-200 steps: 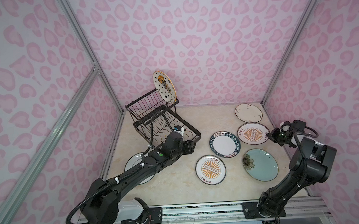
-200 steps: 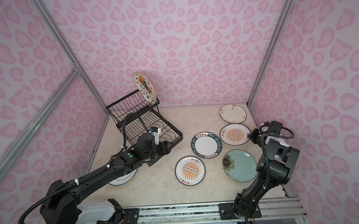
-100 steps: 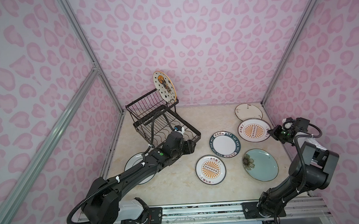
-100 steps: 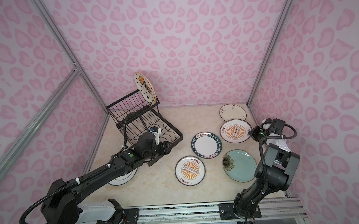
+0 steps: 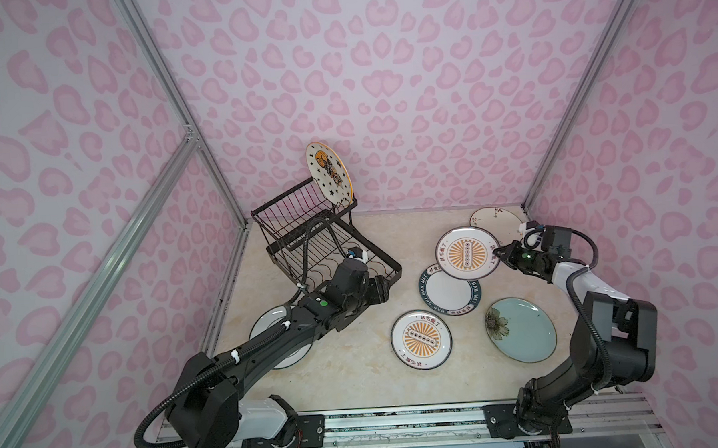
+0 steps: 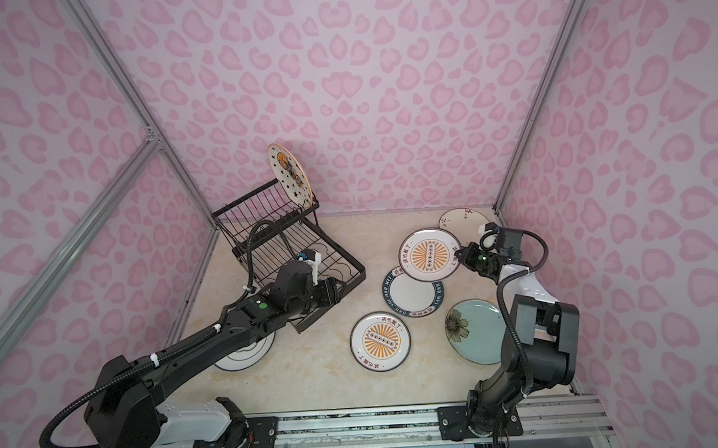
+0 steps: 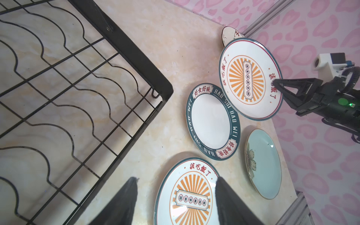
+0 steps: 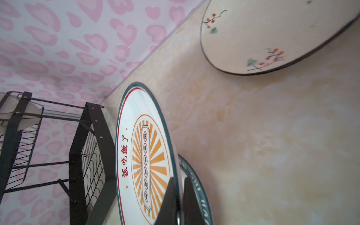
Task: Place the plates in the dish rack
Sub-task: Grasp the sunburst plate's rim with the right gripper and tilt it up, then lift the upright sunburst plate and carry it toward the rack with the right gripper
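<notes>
Right tool (image 5: 496, 252): clamped on the rim of a tilted sunburst plate (image 5: 467, 253). Left tool (image 7: 176, 179): fingers apart, empty, by the dish rack (image 5: 307, 219) corner.

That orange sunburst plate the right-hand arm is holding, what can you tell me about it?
The held sunburst plate is round, glossy white, ceramic by its look, with a teal edge, thin red ring, red Chinese characters on the rim and orange rays around a central label. The right gripper pinches its rim. It hangs tilted above the table, partly over the teal-rimmed lettered plate; no contact between them shows.
</notes>
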